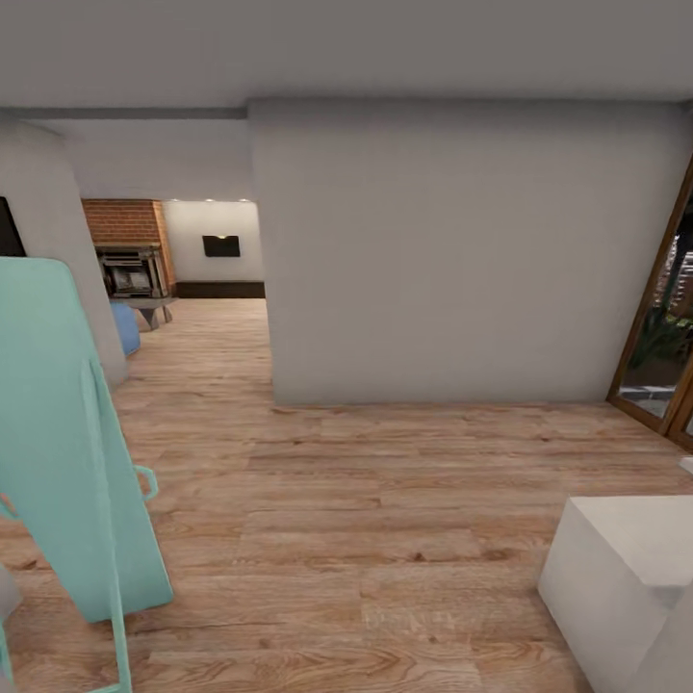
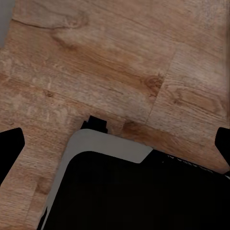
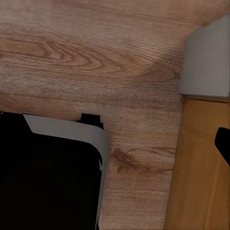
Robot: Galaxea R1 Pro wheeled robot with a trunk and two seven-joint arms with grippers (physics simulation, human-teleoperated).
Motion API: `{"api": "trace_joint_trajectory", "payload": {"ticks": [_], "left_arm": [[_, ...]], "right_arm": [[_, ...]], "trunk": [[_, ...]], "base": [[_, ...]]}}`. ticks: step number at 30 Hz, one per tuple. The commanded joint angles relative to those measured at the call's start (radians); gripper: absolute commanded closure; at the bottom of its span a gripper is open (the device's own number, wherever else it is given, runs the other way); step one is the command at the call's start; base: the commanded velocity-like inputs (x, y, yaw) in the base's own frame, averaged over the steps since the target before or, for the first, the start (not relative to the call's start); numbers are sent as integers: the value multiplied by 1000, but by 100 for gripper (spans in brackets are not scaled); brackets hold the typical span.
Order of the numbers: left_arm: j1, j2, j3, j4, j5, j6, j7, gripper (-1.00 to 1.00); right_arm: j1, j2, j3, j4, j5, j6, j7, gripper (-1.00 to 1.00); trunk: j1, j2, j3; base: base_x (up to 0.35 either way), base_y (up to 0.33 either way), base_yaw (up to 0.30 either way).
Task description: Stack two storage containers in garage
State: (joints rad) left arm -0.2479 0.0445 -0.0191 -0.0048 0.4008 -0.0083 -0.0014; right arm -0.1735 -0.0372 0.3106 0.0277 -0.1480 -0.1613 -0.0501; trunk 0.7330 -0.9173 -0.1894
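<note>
I'm driving over the plank floor (image 1: 385,500); no bins in sight. I'd steer for the opening at eleven o'clock, keeping off the white wall (image 1: 462,260) and turquoise chair (image 1: 58,433). Both grippers' jaws seem spread, though I can't tell surely.

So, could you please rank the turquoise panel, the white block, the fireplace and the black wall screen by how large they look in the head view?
1. Turquoise panel, though it is nearest the camera
2. White block, also near
3. Fireplace
4. Black wall screen
</note>
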Motion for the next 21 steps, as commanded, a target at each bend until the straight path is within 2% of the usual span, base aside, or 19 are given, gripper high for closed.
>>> {"api": "trace_joint_trajectory", "payload": {"ticks": [1,21], "left_arm": [[-1,0,-2,0,6,-1,0,-100],[-1,0,-2,2,6,-1,0,-100]], "right_arm": [[-1,0,9,3,-10,-6,-1,-100],[-1,0,10,3,-10,-6,-2,-100]], "trunk": [[1,-1,-1],[1,-1,-1]], "base": [[322,0,0],[322,0,0]]}}
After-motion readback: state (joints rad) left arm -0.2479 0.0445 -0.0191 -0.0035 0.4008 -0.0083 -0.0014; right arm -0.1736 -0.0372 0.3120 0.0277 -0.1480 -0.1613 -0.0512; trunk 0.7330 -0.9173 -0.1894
